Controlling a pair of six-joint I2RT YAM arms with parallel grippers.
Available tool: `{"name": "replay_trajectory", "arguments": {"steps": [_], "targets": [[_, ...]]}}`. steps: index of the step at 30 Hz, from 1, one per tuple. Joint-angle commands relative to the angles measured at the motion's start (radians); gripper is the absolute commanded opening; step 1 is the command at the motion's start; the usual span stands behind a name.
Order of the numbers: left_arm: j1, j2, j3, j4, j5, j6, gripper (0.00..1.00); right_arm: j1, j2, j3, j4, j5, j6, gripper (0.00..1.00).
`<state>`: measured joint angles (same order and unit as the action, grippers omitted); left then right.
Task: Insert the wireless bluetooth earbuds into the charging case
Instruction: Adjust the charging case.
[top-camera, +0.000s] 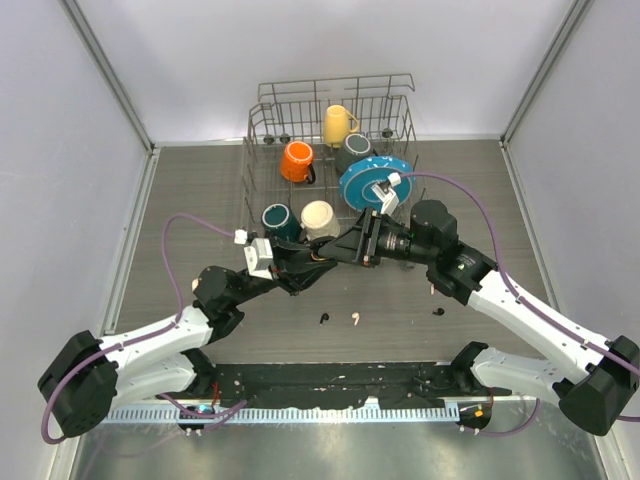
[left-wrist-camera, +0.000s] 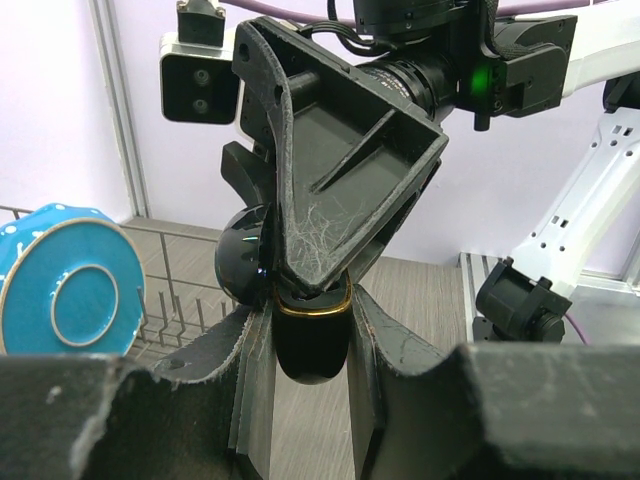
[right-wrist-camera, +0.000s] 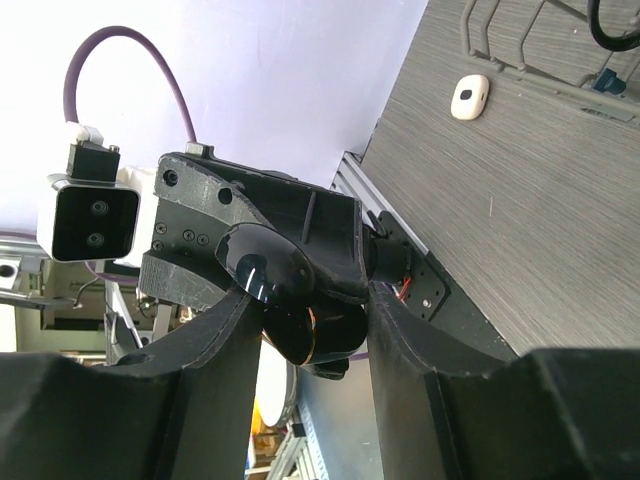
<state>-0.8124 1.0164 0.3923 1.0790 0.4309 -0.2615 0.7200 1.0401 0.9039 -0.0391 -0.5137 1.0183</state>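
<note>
My left claw (left-wrist-camera: 311, 322) is clenched on the rounded lower half of the charging case (left-wrist-camera: 310, 358), holding it off the table (top-camera: 200, 200), I judge so the right claw (right-wrist-camera: 310, 300) can work the lid. The right claw looks pinched on the glossy black dome above the gold rim. The small stemmed earbuds lie loose on the grey wood-grain near side: a white earbud (top-camera: 354, 319), a black earbud (top-camera: 323, 319) beside it, and another farther right.
</note>
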Motion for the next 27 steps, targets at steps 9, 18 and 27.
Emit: {"name": "replay_trajectory", "arguments": {"steps": [9,18,27], "targets": [[-0.005,0.011,0.029,0.045,-0.021,-0.041,0.01,0.006,-0.012,0.070,-0.133,0.032,-0.159,0.09],[-0.005,0.010,0.017,0.050,-0.037,-0.042,0.00,0.007,-0.032,0.063,-0.147,0.056,-0.176,0.38],[-0.005,-0.048,-0.059,0.052,-0.101,-0.028,0.00,0.007,-0.104,0.082,-0.194,0.171,-0.231,0.79]]}}
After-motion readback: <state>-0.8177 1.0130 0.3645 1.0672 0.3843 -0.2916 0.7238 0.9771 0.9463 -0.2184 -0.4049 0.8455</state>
